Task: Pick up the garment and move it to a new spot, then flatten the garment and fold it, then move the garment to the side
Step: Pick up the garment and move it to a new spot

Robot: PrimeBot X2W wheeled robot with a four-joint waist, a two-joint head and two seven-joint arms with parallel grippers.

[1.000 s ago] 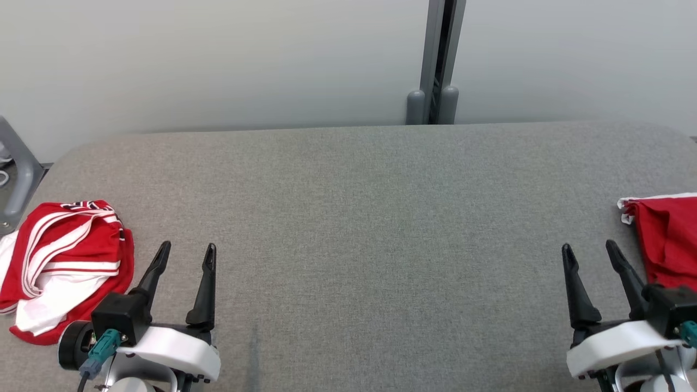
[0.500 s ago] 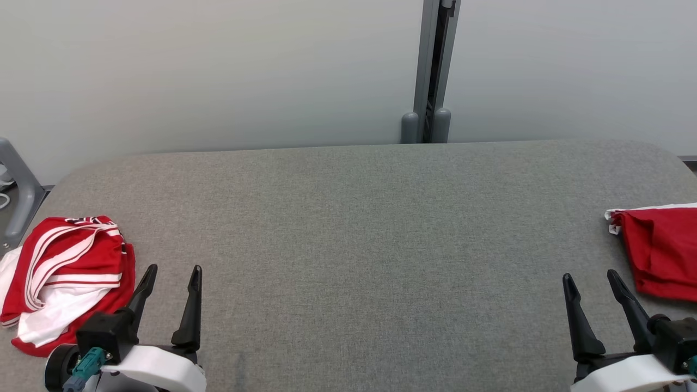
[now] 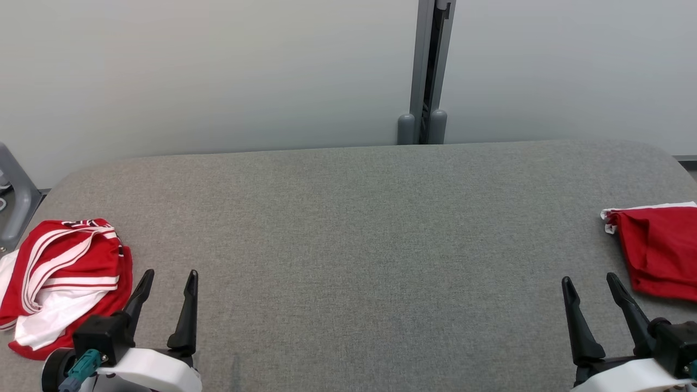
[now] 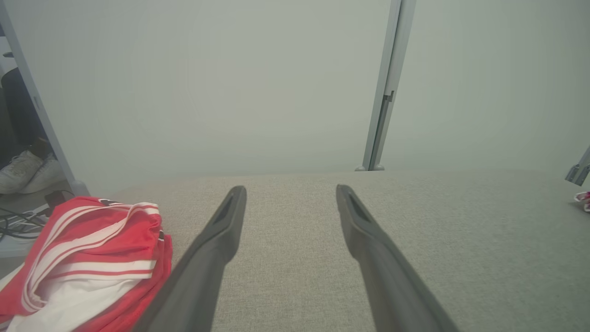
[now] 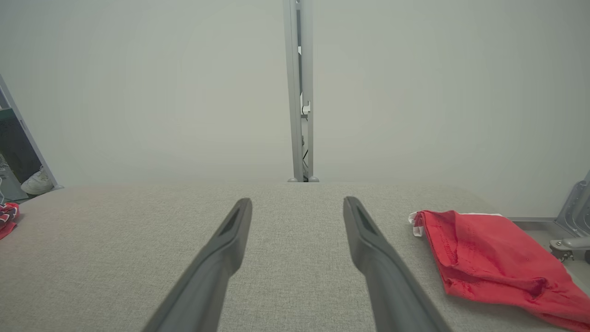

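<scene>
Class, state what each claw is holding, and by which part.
Nothing is held: the left claw and the right claw are open and empty.

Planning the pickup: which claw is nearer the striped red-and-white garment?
Left. The left claw sits just right of the striped garment; the right claw is across the table.

Grey fabric table [image 3: 348, 218], crumpled striped garment [image 3: 65, 283] left — plain red garment [image 3: 659, 250] right

Table [image 3: 348, 234]: wide grey middle free for passage. Left edge: crumpled red-and-white garment [image 3: 60, 277]. Right edge: red cloth [image 3: 659, 250], lying low. Far side: grey post [image 3: 427, 65] upright behind the edge.
</scene>
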